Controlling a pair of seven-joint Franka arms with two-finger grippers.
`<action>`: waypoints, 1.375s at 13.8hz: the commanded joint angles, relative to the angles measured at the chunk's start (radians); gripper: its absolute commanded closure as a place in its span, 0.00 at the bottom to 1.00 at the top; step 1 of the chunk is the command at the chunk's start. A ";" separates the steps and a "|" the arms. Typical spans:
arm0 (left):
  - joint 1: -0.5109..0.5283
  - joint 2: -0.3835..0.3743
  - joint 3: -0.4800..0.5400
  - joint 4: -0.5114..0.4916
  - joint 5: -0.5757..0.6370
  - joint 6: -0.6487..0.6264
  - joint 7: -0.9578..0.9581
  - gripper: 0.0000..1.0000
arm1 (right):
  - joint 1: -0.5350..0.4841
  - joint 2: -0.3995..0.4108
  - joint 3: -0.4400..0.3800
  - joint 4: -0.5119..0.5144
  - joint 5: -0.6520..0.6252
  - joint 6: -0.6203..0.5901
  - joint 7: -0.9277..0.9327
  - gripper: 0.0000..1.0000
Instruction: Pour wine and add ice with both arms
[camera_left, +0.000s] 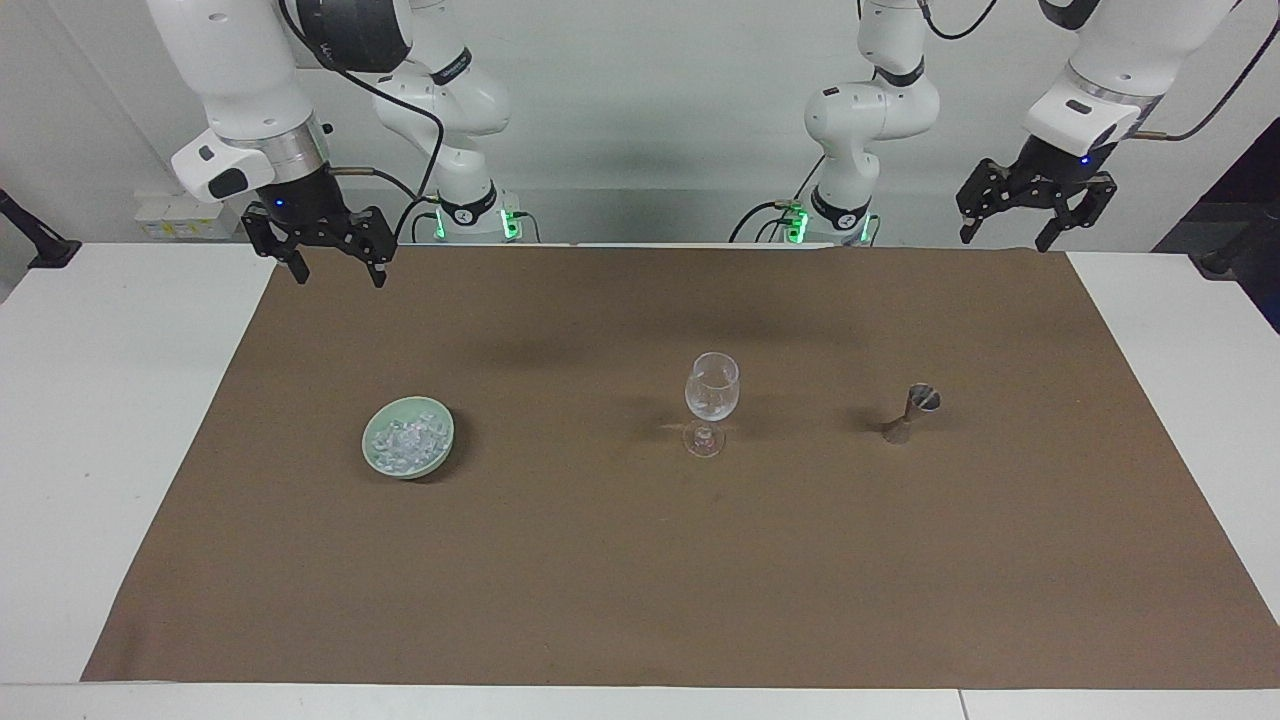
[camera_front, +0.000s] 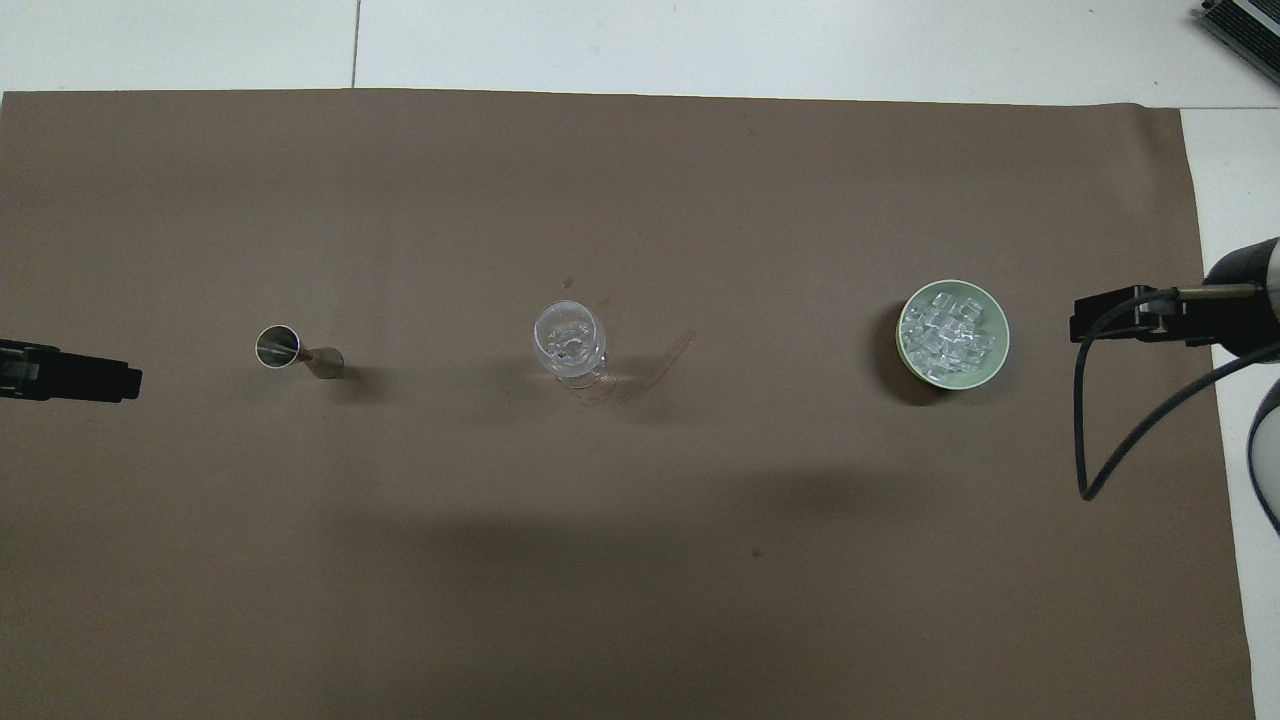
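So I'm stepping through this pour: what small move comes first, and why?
Probably lower the left gripper toward the jigger. Both arms hang empty with jaws open, the right gripper waiting; the wine glass stands untouched, and the ice lies in its bowl.

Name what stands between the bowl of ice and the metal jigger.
The wine glass stands between the bowl of ice and the jigger, clearest in the facing view.
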 joint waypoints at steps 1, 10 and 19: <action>0.003 -0.006 0.000 0.012 -0.009 -0.009 0.007 0.00 | -0.013 0.010 0.007 0.015 0.006 -0.003 -0.022 0.00; 0.003 -0.006 0.002 0.012 -0.009 -0.009 0.007 0.00 | -0.017 0.011 0.005 0.015 0.006 0.008 -0.022 0.00; 0.003 -0.006 0.002 0.012 -0.009 -0.009 0.007 0.00 | -0.053 -0.001 0.003 -0.056 0.004 0.074 -0.021 0.00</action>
